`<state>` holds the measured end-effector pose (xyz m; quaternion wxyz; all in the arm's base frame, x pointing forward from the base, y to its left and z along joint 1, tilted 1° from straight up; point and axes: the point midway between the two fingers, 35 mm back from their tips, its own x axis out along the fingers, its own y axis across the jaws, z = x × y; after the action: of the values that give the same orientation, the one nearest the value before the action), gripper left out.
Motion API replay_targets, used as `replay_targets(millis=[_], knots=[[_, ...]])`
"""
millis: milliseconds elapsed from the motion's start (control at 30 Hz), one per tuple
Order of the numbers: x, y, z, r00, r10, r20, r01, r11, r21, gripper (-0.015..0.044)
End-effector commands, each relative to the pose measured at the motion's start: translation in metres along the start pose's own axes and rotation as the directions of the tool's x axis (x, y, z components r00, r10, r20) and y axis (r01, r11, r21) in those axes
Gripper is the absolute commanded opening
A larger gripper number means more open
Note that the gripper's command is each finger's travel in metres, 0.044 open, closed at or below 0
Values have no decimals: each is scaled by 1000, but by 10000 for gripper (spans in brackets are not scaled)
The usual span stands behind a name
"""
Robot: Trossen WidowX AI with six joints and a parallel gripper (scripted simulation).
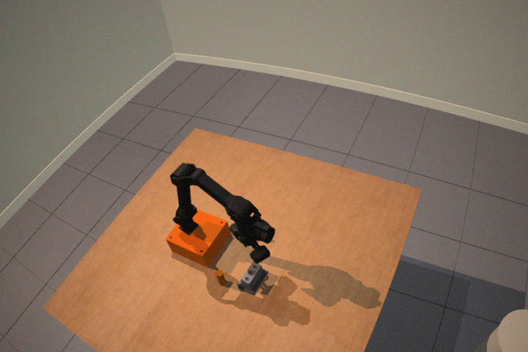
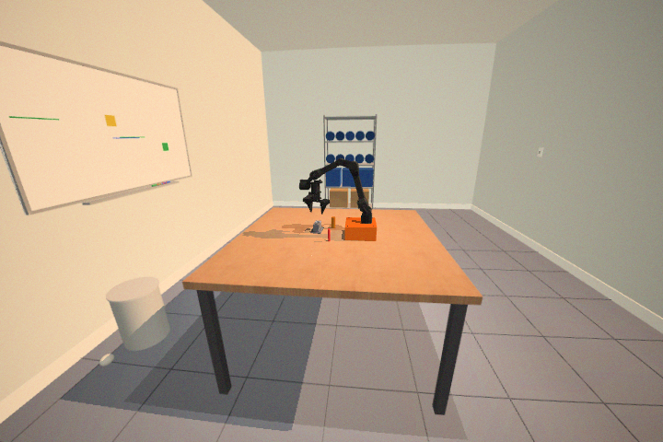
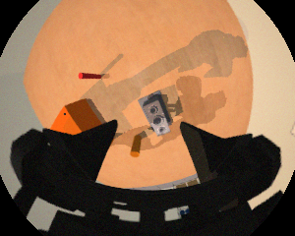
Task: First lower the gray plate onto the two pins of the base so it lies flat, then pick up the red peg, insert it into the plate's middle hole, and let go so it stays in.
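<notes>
The gray plate (image 1: 254, 274) (image 3: 149, 104) sits on top of the base (image 1: 249, 291), with three holes in a row facing up. Whether it lies fully flat on the pins is hard to tell; the stack (image 2: 317, 226) is small in the exterior view. My gripper (image 2: 317, 211) (image 3: 149, 124) is open and empty, with its fingers pointing down above the plate and clear of it. The red peg (image 2: 329, 235) (image 3: 89, 76) stands upright on the table, apart from the plate. The arm hides it in the top view.
An orange-brown cylinder (image 1: 220, 277) (image 2: 332, 222) (image 3: 136, 146) stands upright near the plate. The arm's orange mounting box (image 1: 206, 226) (image 2: 360, 229) (image 3: 84, 118) is on the wooden table (image 1: 335, 207) (image 2: 332, 265), on the same side of the plate as the cylinder.
</notes>
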<state>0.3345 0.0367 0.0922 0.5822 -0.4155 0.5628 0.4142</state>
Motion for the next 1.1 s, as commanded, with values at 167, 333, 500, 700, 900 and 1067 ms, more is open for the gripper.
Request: replay_targets(millis=[167, 333, 500, 700, 900, 1067], knots=[[-4, 66, 48, 1000, -8, 7, 0, 655, 756, 440], [-4, 84, 57, 1000, -7, 8, -3, 500, 866, 440], [-3, 98, 64, 1000, -6, 8, -6, 319, 948, 440], [-2, 117, 71, 1000, -4, 9, -8, 88, 996, 440], [0, 135, 76, 1000, -3, 10, -10, -150, 989, 440], [1, 147, 79, 1000, -2, 10, -10, -350, 937, 440]])
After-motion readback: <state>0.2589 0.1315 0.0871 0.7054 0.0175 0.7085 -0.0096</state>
